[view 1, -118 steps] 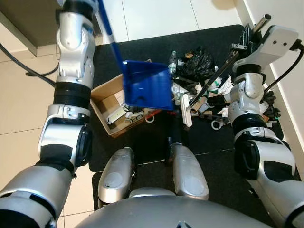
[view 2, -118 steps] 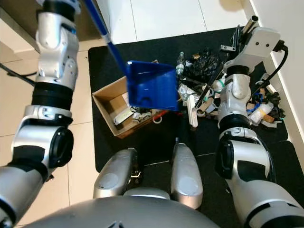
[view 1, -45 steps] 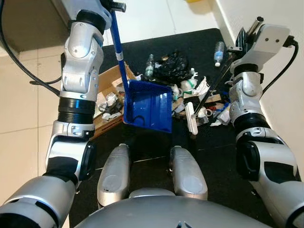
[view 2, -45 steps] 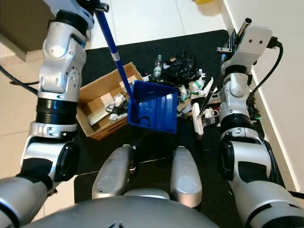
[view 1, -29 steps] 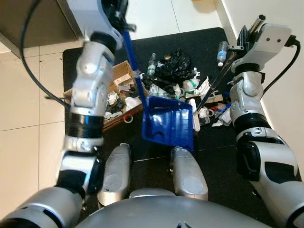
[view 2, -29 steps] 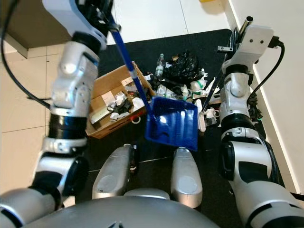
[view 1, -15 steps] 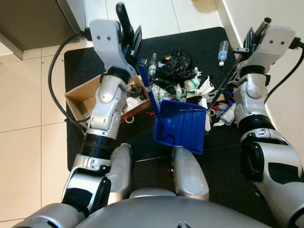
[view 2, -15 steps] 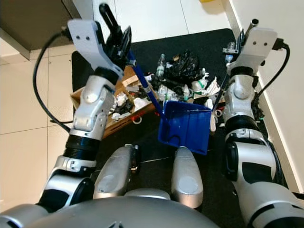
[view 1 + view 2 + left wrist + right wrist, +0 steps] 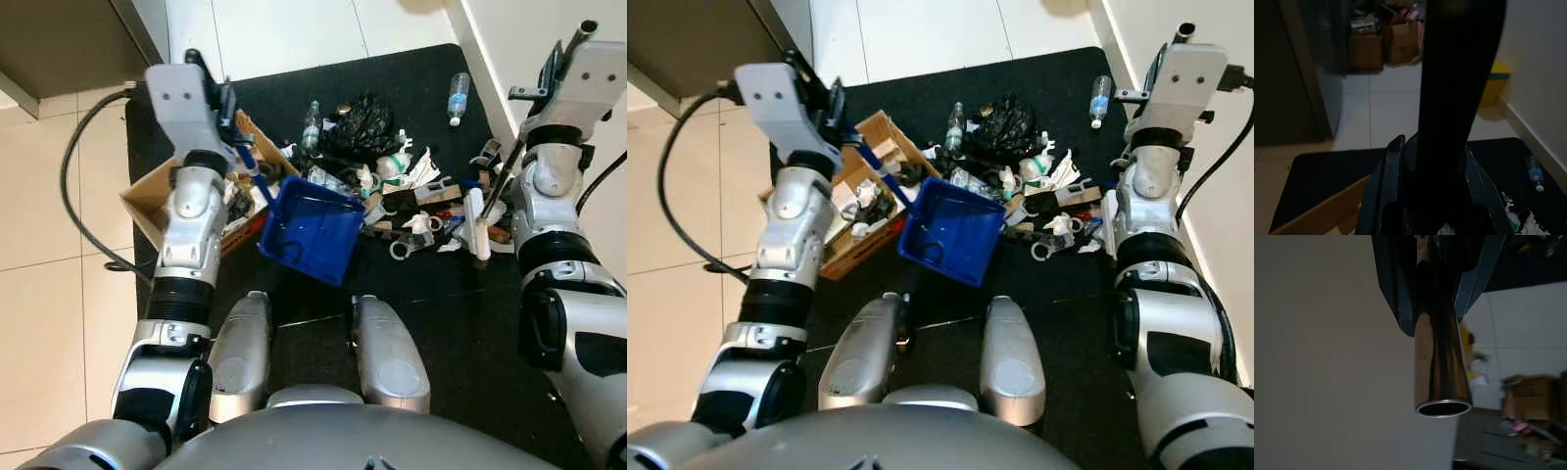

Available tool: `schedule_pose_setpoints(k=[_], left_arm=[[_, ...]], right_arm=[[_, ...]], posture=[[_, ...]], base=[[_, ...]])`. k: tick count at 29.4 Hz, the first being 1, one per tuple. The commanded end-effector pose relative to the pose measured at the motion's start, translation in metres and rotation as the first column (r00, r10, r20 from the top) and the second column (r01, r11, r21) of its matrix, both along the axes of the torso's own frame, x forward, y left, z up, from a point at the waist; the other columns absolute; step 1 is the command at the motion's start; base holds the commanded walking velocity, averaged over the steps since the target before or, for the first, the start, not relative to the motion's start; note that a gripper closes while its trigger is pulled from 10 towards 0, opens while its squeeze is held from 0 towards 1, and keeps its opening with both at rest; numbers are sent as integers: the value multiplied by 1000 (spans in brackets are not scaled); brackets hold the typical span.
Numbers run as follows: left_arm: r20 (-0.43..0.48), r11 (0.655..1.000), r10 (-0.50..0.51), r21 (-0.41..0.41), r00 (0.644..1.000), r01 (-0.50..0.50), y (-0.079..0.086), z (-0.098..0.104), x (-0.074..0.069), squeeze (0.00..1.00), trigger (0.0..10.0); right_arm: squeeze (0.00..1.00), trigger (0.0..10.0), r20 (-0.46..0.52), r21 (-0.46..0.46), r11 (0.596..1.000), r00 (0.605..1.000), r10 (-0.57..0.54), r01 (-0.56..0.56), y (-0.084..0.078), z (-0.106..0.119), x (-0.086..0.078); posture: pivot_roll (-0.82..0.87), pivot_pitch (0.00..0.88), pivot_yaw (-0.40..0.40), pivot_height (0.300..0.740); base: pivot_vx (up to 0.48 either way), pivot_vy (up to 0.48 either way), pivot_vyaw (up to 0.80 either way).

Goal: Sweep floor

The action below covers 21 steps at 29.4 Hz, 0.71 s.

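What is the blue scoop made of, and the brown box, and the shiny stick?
The blue dustpan looks like glossy moulded plastic. The brown box looks like cardboard: dull, with folded flaps. The broom handle in the right claw looks like polished hollow metal tube, mirror-bright with an open end.

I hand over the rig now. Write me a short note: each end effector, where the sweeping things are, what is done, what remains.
Left end effector: shut on the dustpan handle; blue dustpan sits on the black mat, beside the cardboard box.
Right end effector: shut on the broom pole; broom head is at the right edge of the trash pile.
Done: trash gathered into a pile.
Left: dustpan looks empty; sweep the pile in. A plastic bottle lies apart, near the wall.
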<state>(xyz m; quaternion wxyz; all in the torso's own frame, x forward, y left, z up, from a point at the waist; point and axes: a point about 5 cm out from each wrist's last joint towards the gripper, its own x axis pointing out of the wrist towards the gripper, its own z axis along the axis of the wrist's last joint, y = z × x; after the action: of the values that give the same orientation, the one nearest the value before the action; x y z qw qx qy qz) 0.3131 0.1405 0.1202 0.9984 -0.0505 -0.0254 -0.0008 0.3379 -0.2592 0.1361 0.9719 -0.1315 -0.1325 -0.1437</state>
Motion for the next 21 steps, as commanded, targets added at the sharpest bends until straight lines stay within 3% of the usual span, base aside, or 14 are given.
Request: schedule_pose_setpoints(k=[1, 4, 5, 8, 11, 16, 21], left_arm=[[12, 1000, -7, 6, 1000, 7, 3, 2, -2, 0, 10000], [-21, 999, 5, 39, 1000, -5, 1, -4, -3, 0, 10000], [-67, 996, 21, 84, 998, -16, -4, -13, -4, 0, 10000], [-79, 994, 43, 106, 996, -34, -5, -17, -5, 0, 10000], [-120, 963, 111, 258, 987, -77, 2, -26, -5, 0, 10000], [-115, 962, 175, 232, 978, -144, 12, -26, -3, 0, 10000], [-114, 933, 268, 280, 957, -228, 22, -25, 0, 0, 10000]], right_arm=[[0, 10000, 23, -10, 1000, 1000, 3, -3, 0, 3, 0], [0, 10000, 32, -7, 1000, 999, 9, -9, 1, 5, 1], [0, 10000, 38, -2, 1000, 999, 15, -15, 3, 5, 2], [0, 10000, 38, -6, 1000, 999, 16, -16, 5, 5, 2], [0, 10000, 43, -2, 1000, 999, 22, -22, 7, 5, 3], [0, 10000, 45, -1, 1000, 999, 24, -24, 8, 5, 2], [0, 10000, 47, -2, 999, 998, 41, -41, 10, 6, 4]], posture=[[117, 173, 40, 740], [113, 179, 44, 740], [112, 181, 46, 740], [110, 186, 48, 740], [104, 192, 53, 740], [103, 198, 53, 740], [110, 210, 55, 740]], base=[[0, 0, 0], [0, 0, 0], [0, 0, 0], [0, 0, 0], [0, 0, 0], [0, 0, 0], [0, 0, 0]])
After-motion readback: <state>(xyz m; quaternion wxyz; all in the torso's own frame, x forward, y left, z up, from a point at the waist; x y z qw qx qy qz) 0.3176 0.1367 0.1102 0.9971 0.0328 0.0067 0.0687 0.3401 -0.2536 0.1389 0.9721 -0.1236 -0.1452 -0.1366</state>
